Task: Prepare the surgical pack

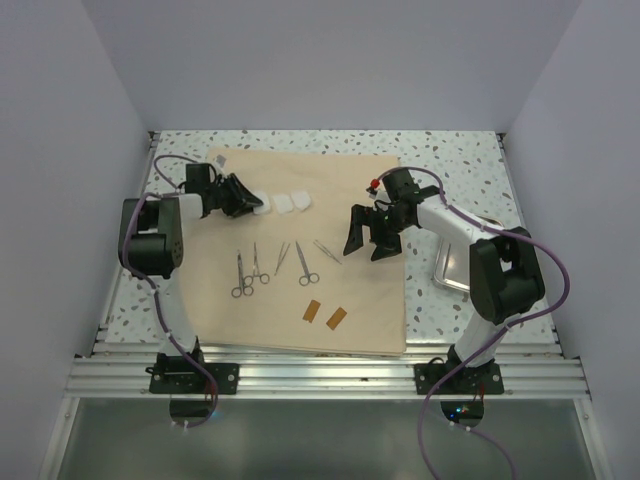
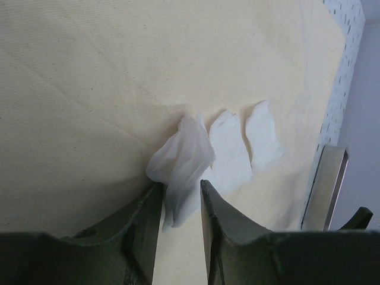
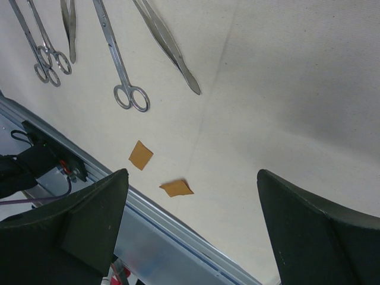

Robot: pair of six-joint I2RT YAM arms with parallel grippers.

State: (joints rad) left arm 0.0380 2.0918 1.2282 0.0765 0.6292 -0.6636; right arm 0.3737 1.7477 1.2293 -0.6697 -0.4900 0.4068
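Observation:
The surgical pack (image 1: 350, 300) is a large tan fabric sheet spread flat over the table. It also fills the left wrist view (image 2: 89, 89) and the right wrist view (image 3: 297, 89). Three white gauze pieces lie in a row near its far left. My left gripper (image 1: 245, 200) (image 2: 181, 190) is low over the leftmost gauze (image 2: 181, 157). The crumpled gauze sits between the narrowed fingers, and a gap still shows. My right gripper (image 1: 368, 245) (image 3: 191, 178) hangs wide open above the sheet's right part, holding nothing.
Several scissors (image 1: 241, 275) and forceps (image 1: 327, 251) lie in a row mid-sheet. Two orange squares (image 1: 312, 311) (image 1: 335, 319) rest near the front edge. A steel tray (image 1: 452, 270) sits right of the sheet. The other gauze pieces (image 2: 228, 154) (image 2: 263, 139) lie beside the left fingers.

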